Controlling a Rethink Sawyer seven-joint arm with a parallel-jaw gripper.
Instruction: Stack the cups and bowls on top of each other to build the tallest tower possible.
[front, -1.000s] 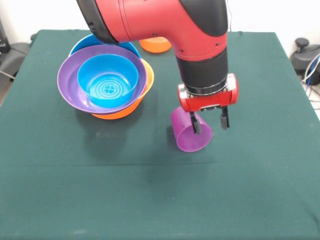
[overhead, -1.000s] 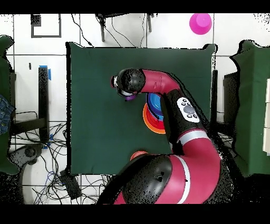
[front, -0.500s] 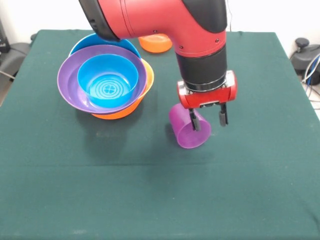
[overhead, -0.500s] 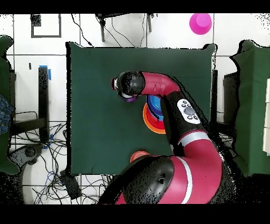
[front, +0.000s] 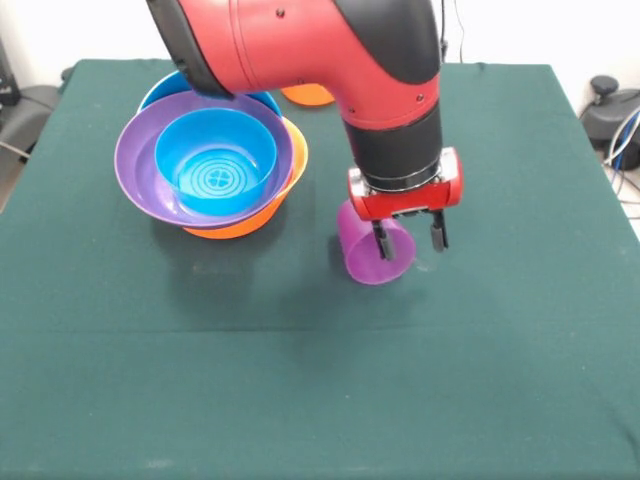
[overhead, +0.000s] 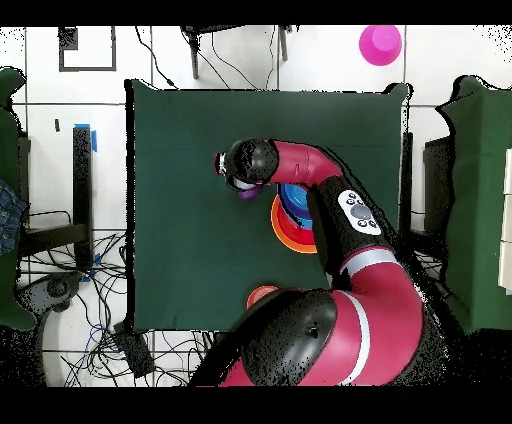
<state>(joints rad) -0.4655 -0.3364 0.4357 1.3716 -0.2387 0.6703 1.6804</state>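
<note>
So far, a tower (front: 212, 165) is built at one side of the table (front: 300, 400): a purple bowl (front: 140, 160) and a small blue bowl (front: 216, 160) are nested over an orange one. A small orange bowl (front: 308, 95) is left apart behind the arm. The purple cup (front: 365, 255), not yet stacked, is by the open gripper (front: 408, 236), beside the tower.

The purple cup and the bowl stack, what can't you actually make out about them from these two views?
- Purple cup, front view: one finger of the claw is in front of its rim; whether the claw grips it is unclear.
- Purple cup, overhead view: only a sliver shows under the arm.
- Tower, overhead view: the arm covers most of it.
- Small orange bowl, front view: mostly behind the arm.
</note>
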